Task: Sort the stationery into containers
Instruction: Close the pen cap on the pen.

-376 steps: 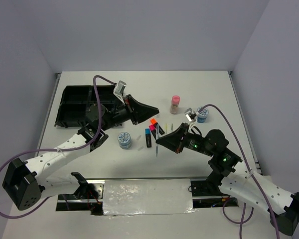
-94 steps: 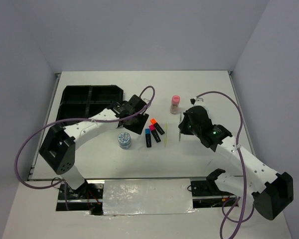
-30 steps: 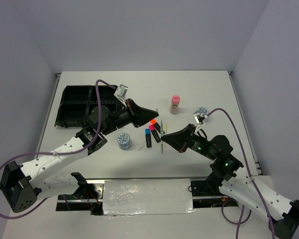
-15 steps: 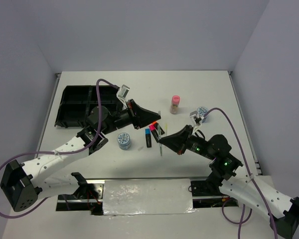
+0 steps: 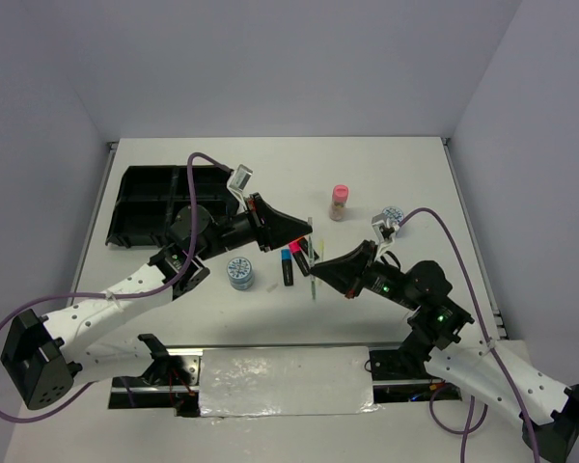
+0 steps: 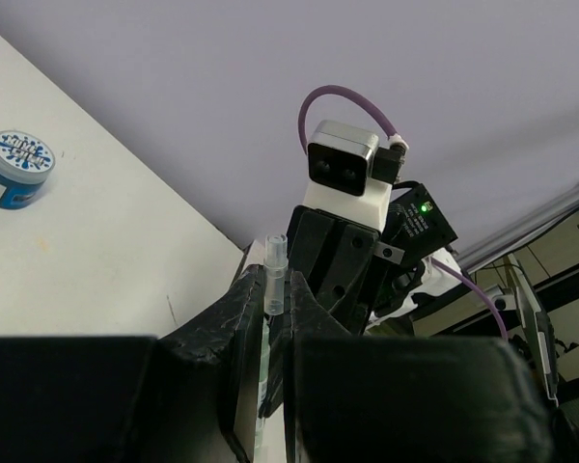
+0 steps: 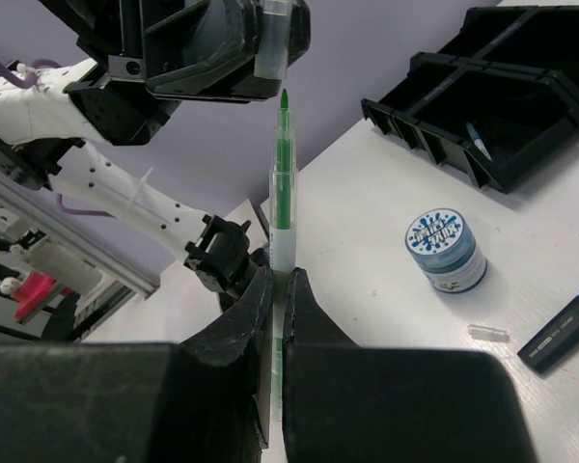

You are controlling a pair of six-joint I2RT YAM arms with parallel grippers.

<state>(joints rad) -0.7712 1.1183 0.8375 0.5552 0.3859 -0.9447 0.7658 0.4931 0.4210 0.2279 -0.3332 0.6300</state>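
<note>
My right gripper is shut on a thin green pen and holds it above the table with its bare tip up. My left gripper is shut on a clear pen cap, held just above the pen tip and apart from it. The black tray lies at the far left. Short markers lie below the grippers. One blue-white tin stands near them, the other at the right, beside the pink-capped bottle.
A blue-tipped pen lies in one tray compartment. A tiny white bit and a blue-capped marker lie near the tin. Walls close the table's left, far and right sides.
My left gripper with the cap has hardly moved. My right gripper holds the pen in nearly the same place.
</note>
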